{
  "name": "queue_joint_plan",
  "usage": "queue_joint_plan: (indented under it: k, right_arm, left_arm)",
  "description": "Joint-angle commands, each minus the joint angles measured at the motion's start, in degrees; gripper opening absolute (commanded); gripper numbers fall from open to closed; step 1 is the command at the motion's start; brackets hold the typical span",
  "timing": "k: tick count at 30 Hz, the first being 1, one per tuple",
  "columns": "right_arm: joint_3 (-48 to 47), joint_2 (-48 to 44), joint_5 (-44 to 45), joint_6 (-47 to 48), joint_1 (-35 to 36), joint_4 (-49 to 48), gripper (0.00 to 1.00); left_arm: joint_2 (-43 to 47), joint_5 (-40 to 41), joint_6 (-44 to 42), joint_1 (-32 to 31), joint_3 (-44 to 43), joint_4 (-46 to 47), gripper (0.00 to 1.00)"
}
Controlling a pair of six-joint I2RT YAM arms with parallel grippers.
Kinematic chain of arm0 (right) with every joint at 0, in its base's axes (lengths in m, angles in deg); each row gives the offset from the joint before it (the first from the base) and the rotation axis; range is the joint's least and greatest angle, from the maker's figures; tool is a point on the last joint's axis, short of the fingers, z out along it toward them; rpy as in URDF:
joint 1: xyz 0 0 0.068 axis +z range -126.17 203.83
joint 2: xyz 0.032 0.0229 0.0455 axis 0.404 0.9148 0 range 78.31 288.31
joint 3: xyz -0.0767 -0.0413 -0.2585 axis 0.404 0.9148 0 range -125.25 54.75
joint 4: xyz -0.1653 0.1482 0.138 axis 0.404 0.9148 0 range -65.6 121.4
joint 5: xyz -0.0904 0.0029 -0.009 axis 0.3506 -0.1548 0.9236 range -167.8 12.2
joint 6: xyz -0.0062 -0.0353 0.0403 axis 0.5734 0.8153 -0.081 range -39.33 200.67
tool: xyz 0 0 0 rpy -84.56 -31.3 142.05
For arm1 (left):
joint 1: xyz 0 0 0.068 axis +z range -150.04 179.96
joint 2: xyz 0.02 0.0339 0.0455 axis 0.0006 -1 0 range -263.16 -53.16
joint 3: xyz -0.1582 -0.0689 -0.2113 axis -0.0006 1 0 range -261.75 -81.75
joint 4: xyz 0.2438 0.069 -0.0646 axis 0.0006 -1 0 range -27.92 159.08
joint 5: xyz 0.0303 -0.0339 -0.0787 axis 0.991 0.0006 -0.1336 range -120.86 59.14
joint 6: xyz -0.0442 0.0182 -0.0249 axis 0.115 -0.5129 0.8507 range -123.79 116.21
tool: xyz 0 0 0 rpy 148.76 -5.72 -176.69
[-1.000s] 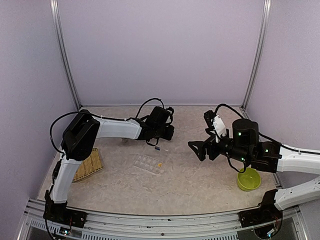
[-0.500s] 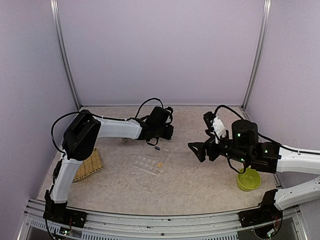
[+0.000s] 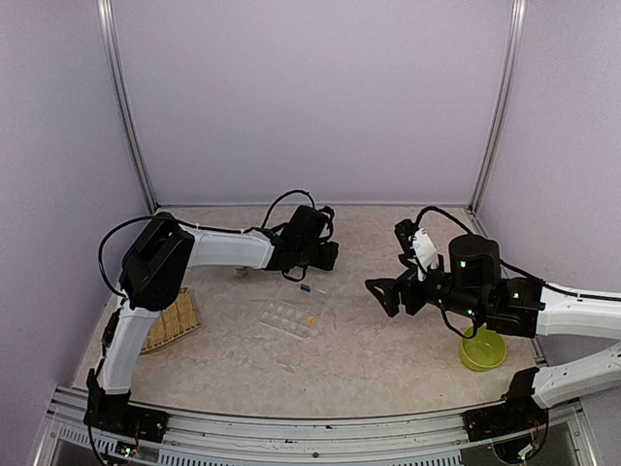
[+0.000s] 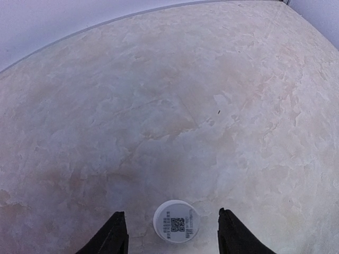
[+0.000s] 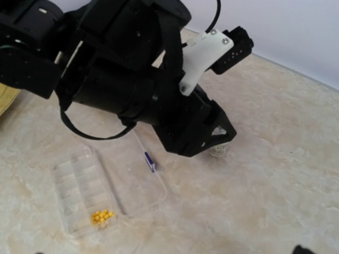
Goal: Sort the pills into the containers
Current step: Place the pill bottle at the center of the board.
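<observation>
Lilac walls (image 3: 310,97) on three sides; marbled beige bench (image 3: 369,359) below.

Left arm (image 3: 223,248): stretched toward the far middle of the bench, wrist low. Left fingers (image 4: 114,235): spread apart, gripping nothing, bare bench on either side of the cap between them.

Right arm (image 3: 543,311): raised above the right half of the bench, wrist turned toward the centre. Right fingers (image 3: 380,291): spread, nothing between them; only dark tips at the bottom corners of the right wrist view.

Woven bamboo tray (image 3: 175,320): flat at the left edge, partly behind the left arm.

Lime-green bowl (image 3: 482,349): on the right side, partly under the right arm.

Clear compartment box (image 5: 79,185): mid-bench, between the two arms, nearer the left fingers. Clear lid (image 5: 140,185) swung open, lying flat beside the compartments.

White round cap (image 4: 176,221): on the bench between the left fingers, printed code label facing up.

Orange-yellow pills (image 5: 101,216): small cluster in one end compartment of the box, next to the lid.

Dark blue pill (image 5: 150,161): single speck at the far edge of the open lid, close to the left fingers. On the lid or on the bench: cannot tell.
</observation>
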Motion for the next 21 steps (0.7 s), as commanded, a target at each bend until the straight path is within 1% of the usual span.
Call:
queue_joint_plan:
  k: [1, 5, 9, 15, 21]
  right_arm:
    - [1.0, -1.0, 0.1, -0.7, -0.5, -0.7, 1.0]
    - [1.2, -0.7, -0.1, -0.5, -0.6, -1.0, 1.0]
    - [1.5, -0.5, 0.0, -0.4, -0.6, -1.4, 1.0]
    - [2.1, -0.4, -0.4, -0.1, -0.7, -2.3, 1.0]
    - [2.2, -0.2, -1.2, 0.2, -0.9, -2.6, 1.0]
  left_arm:
    - [6.1, 0.1, 1.9, 0.7, 1.8, 0.4, 0.65]
    - [12.7, 0.4, 4.4, 1.0, 7.0, 0.2, 0.81]
    - [20.1, 1.2, 7.0, 1.1, 16.2, 1.5, 0.98]
    - [29.9, 0.6, 13.6, 1.1, 30.7, 3.6, 0.99]
    - [36.2, 0.6, 18.1, 0.7, 40.1, 3.8, 0.99]
